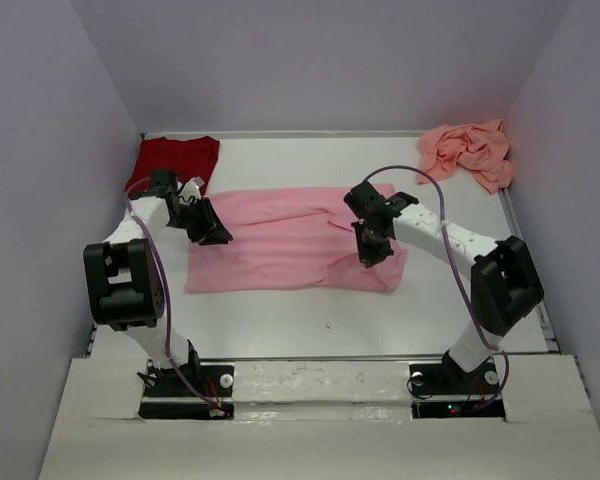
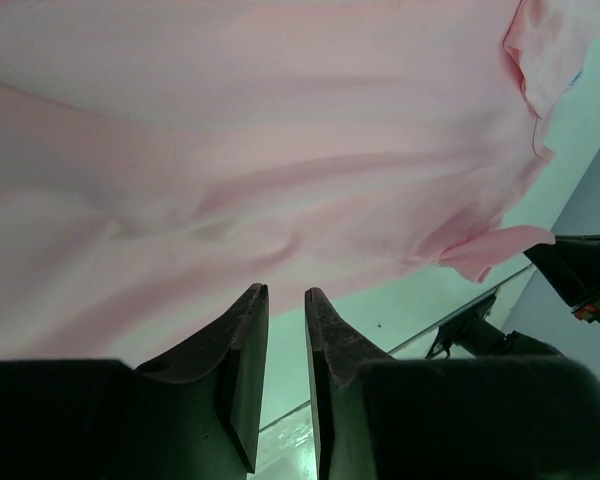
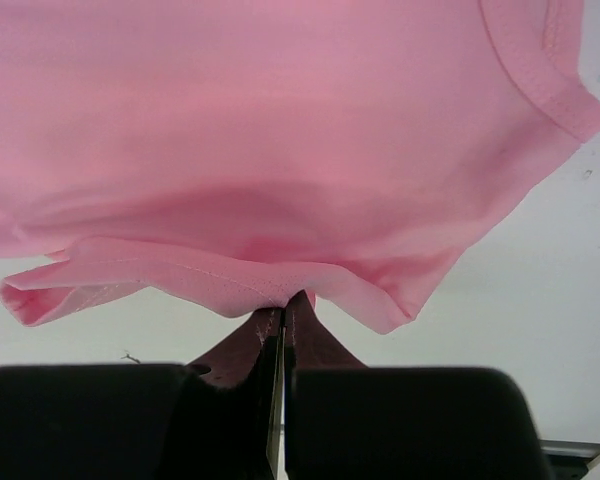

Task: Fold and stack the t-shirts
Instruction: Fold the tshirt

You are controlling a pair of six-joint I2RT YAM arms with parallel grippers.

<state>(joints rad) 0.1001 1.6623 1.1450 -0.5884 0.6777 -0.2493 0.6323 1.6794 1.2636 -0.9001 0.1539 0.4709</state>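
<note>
Right pincer [image 3: 283, 306] pinches the light pink t-shirt [image 1: 280, 236] at its hem; left pincer [image 2: 285, 293], narrowly open, should grip likewise.

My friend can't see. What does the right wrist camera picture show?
Two black jaws, shut together, pinch the folded edge of a light pink t-shirt that fills most of the picture. White table shows below the cloth.

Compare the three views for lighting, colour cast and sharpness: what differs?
Top external view: even, soft light, faint shadows, light pink t-shirt sharp. Left wrist view: table takes a greenish cast, cloth folds look soft, left end effector nearly black. Right wrist view: hem stitching crisp, right end effector a dark silhouette.
</note>
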